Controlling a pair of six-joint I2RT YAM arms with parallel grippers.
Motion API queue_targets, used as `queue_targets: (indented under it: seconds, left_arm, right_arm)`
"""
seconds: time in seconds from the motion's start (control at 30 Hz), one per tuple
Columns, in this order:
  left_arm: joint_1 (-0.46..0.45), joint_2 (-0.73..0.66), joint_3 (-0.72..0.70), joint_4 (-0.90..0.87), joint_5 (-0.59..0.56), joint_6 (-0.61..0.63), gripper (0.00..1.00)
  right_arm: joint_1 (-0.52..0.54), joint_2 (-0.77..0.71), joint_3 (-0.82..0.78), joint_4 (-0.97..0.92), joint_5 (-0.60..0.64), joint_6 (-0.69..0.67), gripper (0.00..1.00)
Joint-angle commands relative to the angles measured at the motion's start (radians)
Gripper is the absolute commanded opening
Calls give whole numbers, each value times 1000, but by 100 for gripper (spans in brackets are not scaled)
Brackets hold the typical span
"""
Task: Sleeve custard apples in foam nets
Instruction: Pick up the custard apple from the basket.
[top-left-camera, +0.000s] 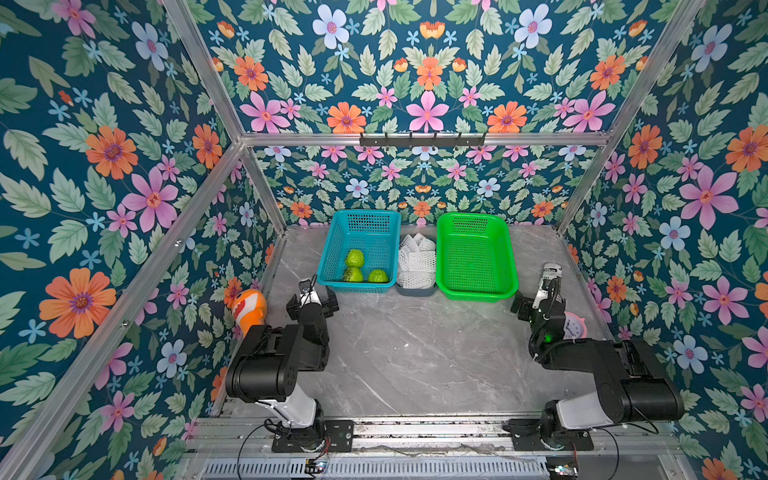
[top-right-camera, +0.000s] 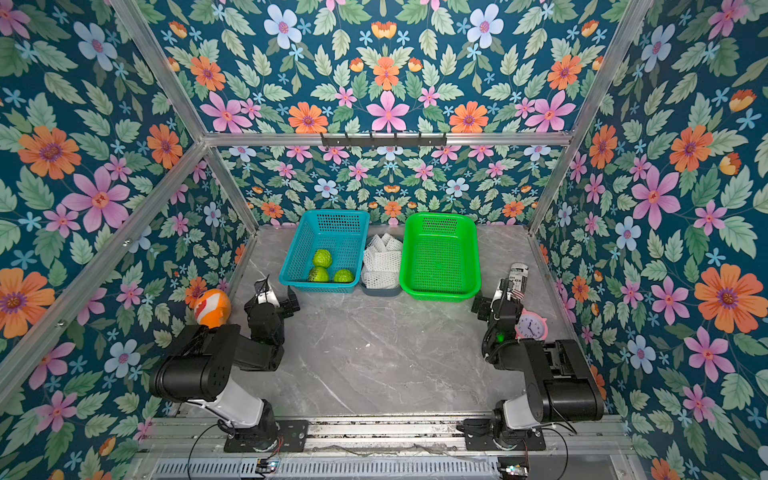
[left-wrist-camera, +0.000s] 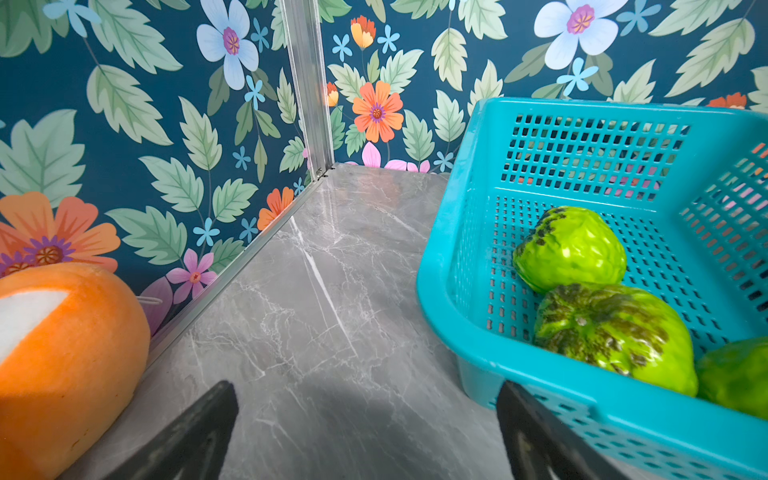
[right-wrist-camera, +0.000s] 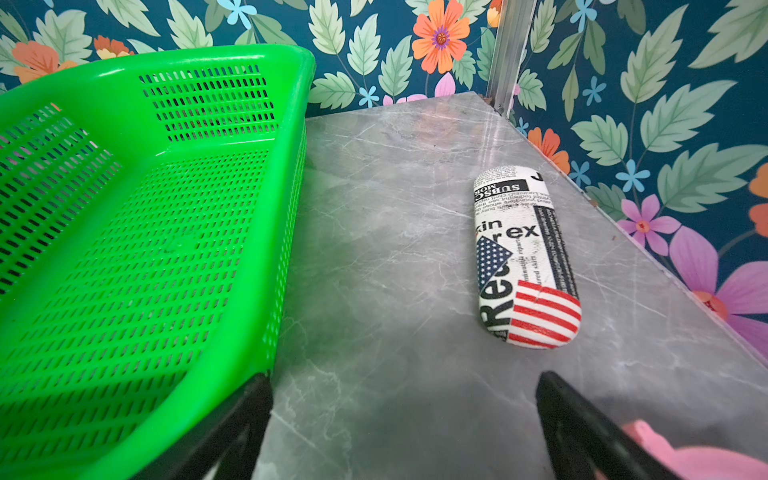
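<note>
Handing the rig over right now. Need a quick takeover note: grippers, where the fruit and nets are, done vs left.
Left gripper: open, empty, beside the blue basket.
Right gripper: open, empty, beside the green basket.
Custard apples: all three lie bare in the blue basket.
Foam nets: piled between the two baskets.
Done: nothing sleeved yet; the green basket holds nothing.
Left: sleeve all three fruits.
</note>
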Motion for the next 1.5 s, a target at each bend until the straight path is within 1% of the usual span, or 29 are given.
queue_targets:
  seconds: [0.0, 0.5, 0.57, 0.6, 0.67, 0.73, 0.83, 0.87, 0.93, 1.03, 1.1, 1.17, 1.23, 1.3, 1.33, 1.37, 1.4, 1.43, 1.47]
  left_arm:
    - [1, 2, 4, 17, -8, 9, 100]
    - [1, -1, 2, 17, -6, 7, 100]
    - [1, -13, 1, 22, 0, 11, 100]
    - [1, -30, 11, -11, 2, 11, 100]
    - [1, -82, 49, -148, 3, 8, 100]
    - [1, -111, 87, -233, -25, 1, 100]
    - [1, -160, 151, -399, -62, -27, 100]
    - [1, -176, 172, -448, -69, -41, 100]
    - [1, -194, 197, -489, -79, -58, 100]
    - [1, -226, 275, -648, -71, -122, 100]
    - [1, -247, 328, -749, -45, -172, 100]
    - [2, -267, 382, -845, 2, -223, 100]
    - [7, -269, 450, -957, 55, -286, 100]
    - [20, -252, 521, -1046, 174, -321, 100]
    - [25, -243, 541, -1069, 230, -341, 100]
    - [29, -232, 561, -1088, 288, -365, 100]
    - [32, -220, 578, -1098, 354, -378, 100]
    - [32, -211, 594, -1100, 419, -377, 100]
    - [30, -200, 615, -1108, 451, -386, 99]
  right_arm:
    - [1, 1, 7, 29, 8, -12, 99]
    - [1, 1, 4, 36, 6, -13, 99]
    - [5, -43, -9, 23, -15, -27, 99]
    - [10, -79, -8, -9, -2, -28, 99]
    - [13, -178, 13, -142, 21, -8, 99]
    - [12, -260, 54, -304, 18, 13, 99]
    - [12, -343, 110, -465, 8, 73, 99]
    - [12, -371, 126, -505, -9, 87, 99]
    - [13, -416, 137, -545, -39, 103, 99]
    - [13, -477, 182, -640, -68, 148, 99]
    - [11, -506, 240, -732, -108, 177, 99]
    - [12, -521, 314, -832, -184, 197, 99]
    - [9, -532, 372, -915, -239, 266, 99]
    - [-1, -557, 397, -991, -233, 454, 99]
    - [-7, -574, 388, -995, -242, 532, 99]
    - [-18, -592, 364, -943, -302, 561, 99]
    - [-28, -595, 357, -925, -382, 559, 99]
    - [-30, -581, 390, -974, -413, 555, 99]
    - [-29, -556, 444, -1060, -443, 540, 99]
